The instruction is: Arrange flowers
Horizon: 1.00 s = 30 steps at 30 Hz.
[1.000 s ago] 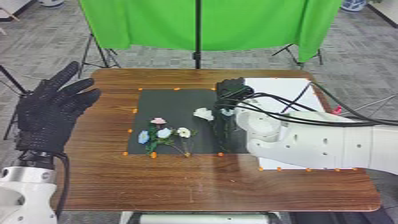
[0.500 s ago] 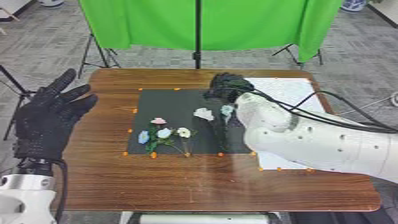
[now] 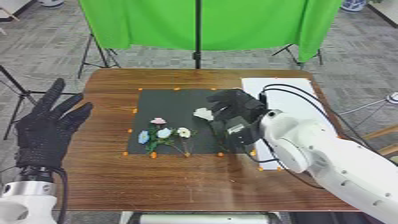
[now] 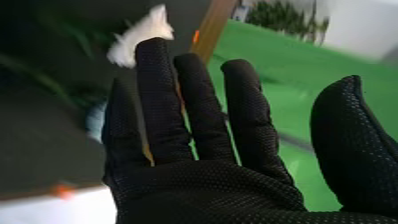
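Note:
In the head view, my right hand is over the right part of the black mat, beside a white flower. The right wrist view shows my right hand open, fingers straight and nothing held, with the white flower beyond the fingertips and a pale blue bloom partly behind the hand. A pink flower, a blue flower, a light blue flower and a cream flower lie grouped on the mat's left part. My left hand stays open over the table's left edge.
A white sheet lies on the table to the right of the mat, partly under my right arm. Small orange markers line the mat and sheet. A green cloth hangs behind the table.
My right hand has come from the mat's far right corner nearer to the robot, and its arm has swung round. The pale blue flower by the white one is now covered. My left hand has lowered slightly.

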Tool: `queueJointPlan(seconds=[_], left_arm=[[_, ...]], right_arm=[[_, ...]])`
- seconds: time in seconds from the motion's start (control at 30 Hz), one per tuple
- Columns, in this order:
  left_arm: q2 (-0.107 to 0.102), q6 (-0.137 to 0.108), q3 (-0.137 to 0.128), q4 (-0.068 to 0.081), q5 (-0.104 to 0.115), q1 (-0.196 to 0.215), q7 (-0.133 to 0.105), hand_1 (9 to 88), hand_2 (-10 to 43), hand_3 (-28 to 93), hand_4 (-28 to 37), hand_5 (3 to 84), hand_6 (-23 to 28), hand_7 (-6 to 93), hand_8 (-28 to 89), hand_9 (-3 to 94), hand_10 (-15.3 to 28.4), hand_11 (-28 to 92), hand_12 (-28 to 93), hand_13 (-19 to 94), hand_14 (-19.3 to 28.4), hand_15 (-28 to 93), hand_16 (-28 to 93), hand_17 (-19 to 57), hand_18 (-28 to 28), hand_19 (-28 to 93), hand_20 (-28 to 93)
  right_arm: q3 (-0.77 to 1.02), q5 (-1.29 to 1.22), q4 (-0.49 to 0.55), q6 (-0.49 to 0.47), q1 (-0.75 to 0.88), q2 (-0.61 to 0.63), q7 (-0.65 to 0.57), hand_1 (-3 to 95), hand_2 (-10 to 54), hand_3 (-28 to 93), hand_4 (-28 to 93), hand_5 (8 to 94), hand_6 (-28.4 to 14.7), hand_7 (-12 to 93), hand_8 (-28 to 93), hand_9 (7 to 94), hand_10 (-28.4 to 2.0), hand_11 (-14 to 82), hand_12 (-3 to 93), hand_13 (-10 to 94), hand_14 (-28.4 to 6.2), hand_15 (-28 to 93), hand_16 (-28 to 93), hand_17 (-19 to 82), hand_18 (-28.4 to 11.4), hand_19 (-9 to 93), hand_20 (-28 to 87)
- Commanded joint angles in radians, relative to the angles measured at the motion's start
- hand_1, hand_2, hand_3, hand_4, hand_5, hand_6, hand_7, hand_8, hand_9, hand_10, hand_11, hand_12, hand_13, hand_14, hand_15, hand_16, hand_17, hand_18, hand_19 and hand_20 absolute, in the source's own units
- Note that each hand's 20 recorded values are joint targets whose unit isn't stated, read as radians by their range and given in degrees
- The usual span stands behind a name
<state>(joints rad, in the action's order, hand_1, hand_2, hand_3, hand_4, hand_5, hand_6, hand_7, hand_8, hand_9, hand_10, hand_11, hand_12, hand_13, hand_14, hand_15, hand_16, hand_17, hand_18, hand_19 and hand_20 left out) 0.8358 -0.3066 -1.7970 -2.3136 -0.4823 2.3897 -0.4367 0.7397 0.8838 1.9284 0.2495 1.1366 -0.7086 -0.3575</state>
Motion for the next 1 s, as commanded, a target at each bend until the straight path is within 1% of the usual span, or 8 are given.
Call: queueJointPlan(seconds=[0.03, 0.3, 0.4, 0.43, 0.53, 0.63, 0.77, 1.0], left_arm=[[0.024, 0.013, -0.024, 0.008, -0.024, -0.021, 0.087, 20.1, 6.8, 77, -28.3, 29.8, 4.9, 9.7, -8, 29.2, 16.8, 20, 11, 23, 25.2, 45, -6, -10.2, 21.4, 50, 19], [0.031, 0.024, -0.014, 0.015, -0.021, -0.013, 0.079, 19.8, 6.7, 77, -28.3, 30.7, 5.3, 9.4, -8, 29.4, 16.9, 20, 11, 23, 25.4, 46, -7, -10.0, 21.7, 52, 19], [0.038, 0.014, -0.023, 0.016, -0.084, -0.011, 0.113, 19.7, 6.7, 77, -28.3, 31.1, 4.9, 9.3, -8, 29.1, 16.7, 19, 11, 23, 25.1, 45, -7, -10.0, 21.9, 51, 19], [0.04, 0.013, -0.025, 0.016, -0.094, -0.012, 0.123, 19.6, 6.7, 77, -28.3, 31.4, 4.4, 9.4, -8, 29.0, 16.5, 19, 11, 23, 25.0, 45, -7, -10.0, 22.0, 51, 19], [0.031, 0.013, -0.024, 0.015, -0.061, 0.001, 0.086, 19.4, 6.6, 77, -28.3, 31.8, 3.9, 9.5, -8, 29.0, 16.3, 19, 11, 23, 24.9, 45, -7, -9.9, 22.6, 52, 19], [0.028, -0.001, -0.022, 0.018, -0.058, 0.007, 0.072, 19.5, 6.4, 77, -28.3, 32.0, 4.0, 9.7, -8, 30.3, 17.6, 22, 12, 23, 25.5, 47, -6, -9.7, 23.3, 53, 20], [0.023, 0.002, -0.021, 0.02, -0.053, 0.014, 0.058, 19.5, 6.3, 77, -28.3, 32.4, 4.1, 9.8, -8, 30.4, 17.8, 23, 12, 23, 25.6, 48, -7, -9.6, 23.3, 54, 20], [0.013, -0.015, -0.005, 0.025, -0.027, 0.03, 0.006, 19.4, 6.1, 77, -28.3, 32.2, 4.5, 9.4, -8, 29.4, 17.1, 21, 11, 23, 25.5, 48, -8, -9.4, 23.2, 53, 20]], right_arm=[[0.654, -0.1, 0.05, 0.073, 0.421, 0.047, 0.126, 14.2, 10.3, 86, -25, 47.2, -0.9, 16, -13, 49.5, -15.9, 14.0, 12.7, 40, -19.4, 41, 9, 2, -22.8, 52, 15], [0.777, -0.23, 0.024, 0.05, 0.522, 0.082, 0.298, 13.6, 9.7, 86, -26, 42.2, 1.3, 16, -13, 43.1, -13.5, 8.4, 12.3, 33, -19.4, 27, 12, -1, -22.3, 47, 14], [0.781, -0.24, 0.005, 0.028, 0.522, 0.096, 0.324, 13.7, 9.5, 86, -27, 40.9, 2.0, 15, -13, 41.6, -12.6, 6.4, 12.9, 32, -19.1, 23, 15, -1, -22.2, 45, 15], [0.784, -0.255, 0.001, 0.019, 0.526, 0.102, 0.332, 13.7, 9.4, 86, -27, 40.4, 2.2, 15, -13, 41.3, -12.4, 6.2, 12.8, 32, -19.2, 22, 15, -1, -22.3, 45, 15], [0.8, -0.271, 0.002, 0.014, 0.543, 0.103, 0.327, 13.6, 9.4, 86, -27, 39.9, 2.3, 16, -13, 41.4, -12.0, 6.4, 13.4, 34, -19.2, 24, 17, -1, -22.6, 46, 16], [0.798, -0.278, -0.006, 0.009, 0.538, 0.098, 0.322, 13.8, 9.1, 86, -27, 40.2, 2.3, 16, -13, 42.2, -12.4, 7.1, 13.8, 35, -19.0, 26, 18, 0, -22.9, 47, 17], [0.8, -0.293, -0.01, -0.007, 0.541, 0.096, 0.326, 13.9, 8.9, 86, -27, 40.3, 2.3, 16, -13, 43.0, -12.7, 7.6, 13.9, 36, -19.0, 28, 18, 0, -23.2, 47, 17], [0.798, -0.301, -0.017, -0.025, 0.546, 0.096, 0.315, 13.7, 8.9, 85, -27, 40.6, 2.3, 17, -13, 44.5, -13.2, 8.8, 14.0, 37, -19.0, 31, 17, 1, -23.4, 48, 19]])
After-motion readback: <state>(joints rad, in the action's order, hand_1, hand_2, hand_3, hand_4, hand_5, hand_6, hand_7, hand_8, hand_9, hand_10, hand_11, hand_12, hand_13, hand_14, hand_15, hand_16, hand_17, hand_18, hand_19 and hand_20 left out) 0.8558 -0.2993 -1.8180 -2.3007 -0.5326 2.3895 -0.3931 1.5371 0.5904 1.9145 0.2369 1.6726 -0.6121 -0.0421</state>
